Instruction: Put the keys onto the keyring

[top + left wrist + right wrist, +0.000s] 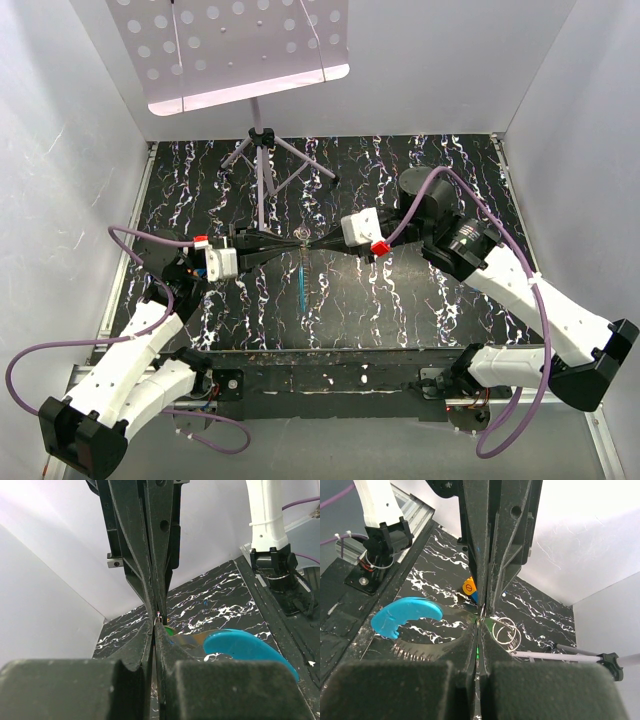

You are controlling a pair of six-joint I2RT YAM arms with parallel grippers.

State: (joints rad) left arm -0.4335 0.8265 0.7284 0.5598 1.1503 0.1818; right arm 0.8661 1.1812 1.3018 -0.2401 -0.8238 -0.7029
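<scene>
left hand (pixel 296 241): clenched tight, reaching in from 9 o'clock, tip right at the keyring
right hand (pixel 312 241): clenched too, coming in from 3 o'clock, basically tip to tip with the left one
keyring (pixel 303 236): dead centre over the table (pixel 420 290), silvery loops right where the two tips meet; honestly can't tell which hand actually has it
light-blue tag (pixel 303 280): runs from the ring toward 6 o'clock
key (pixel 169 630): tiny green head, just beside the closed fingertips, at the ring
purple tripod stand (pixel 262 150): at 12 o'clock, well apart from the hands
</scene>
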